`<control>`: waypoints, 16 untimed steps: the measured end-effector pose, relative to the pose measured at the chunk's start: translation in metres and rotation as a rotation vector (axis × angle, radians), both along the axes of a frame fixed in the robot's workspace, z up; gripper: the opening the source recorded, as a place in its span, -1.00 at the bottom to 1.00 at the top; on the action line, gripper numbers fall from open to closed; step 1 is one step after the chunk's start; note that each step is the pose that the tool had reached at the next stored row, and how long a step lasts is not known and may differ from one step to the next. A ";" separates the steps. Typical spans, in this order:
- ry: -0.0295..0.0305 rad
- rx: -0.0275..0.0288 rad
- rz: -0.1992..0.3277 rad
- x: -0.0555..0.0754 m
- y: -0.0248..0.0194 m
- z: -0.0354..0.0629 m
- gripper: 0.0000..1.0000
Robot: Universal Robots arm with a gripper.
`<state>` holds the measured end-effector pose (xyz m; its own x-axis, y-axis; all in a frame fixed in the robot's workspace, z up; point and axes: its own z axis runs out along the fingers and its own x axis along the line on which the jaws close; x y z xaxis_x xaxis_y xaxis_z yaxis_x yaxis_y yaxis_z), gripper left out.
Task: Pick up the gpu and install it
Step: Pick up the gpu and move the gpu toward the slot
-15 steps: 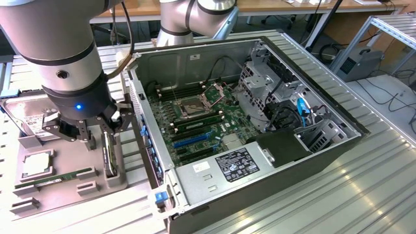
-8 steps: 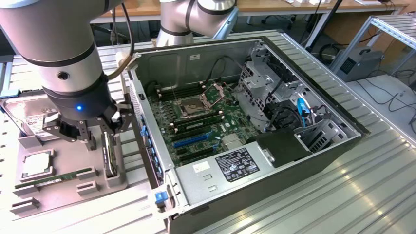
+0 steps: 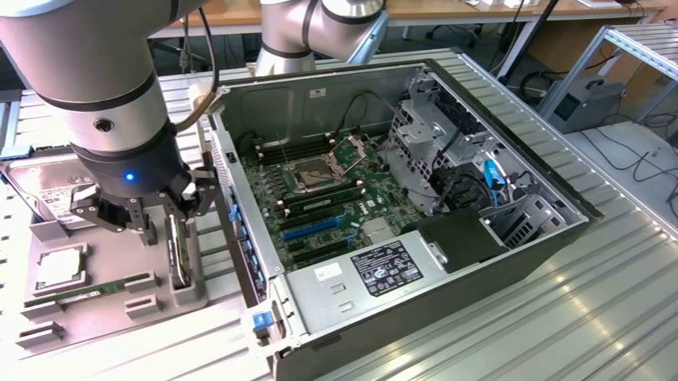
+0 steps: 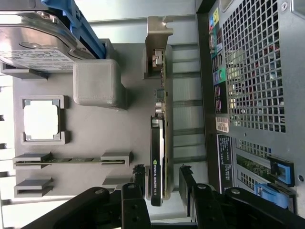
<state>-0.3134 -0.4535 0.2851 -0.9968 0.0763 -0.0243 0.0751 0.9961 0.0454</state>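
The thin black-faced gpu card with its silver bracket [image 4: 158, 152] stands on edge in a slot of the grey moulded tray [image 3: 101, 317], presumably so both faces are free for a pinch from above. The arm's black gripper [image 4: 162, 177] hangs over it, fingers [image 4: 139, 179] released and partly open, one on either side, grasping nothing. The open computer case [image 3: 317, 99] lies at three o'clock of the gripper in the exterior view. There the arm's body hides most of the card, and I can't tell whether a finger touches it.

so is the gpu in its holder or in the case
In its holder: the gpu stands on edge in the grey tray, outside the case; the open claw straddles it.
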 end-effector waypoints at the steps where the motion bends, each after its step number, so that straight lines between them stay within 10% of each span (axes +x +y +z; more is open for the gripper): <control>1: -0.0001 0.0000 0.000 0.000 0.0000 -0.0003 -0.15; 16: -0.0001 0.0000 0.000 0.000 0.0000 -0.0038 -0.15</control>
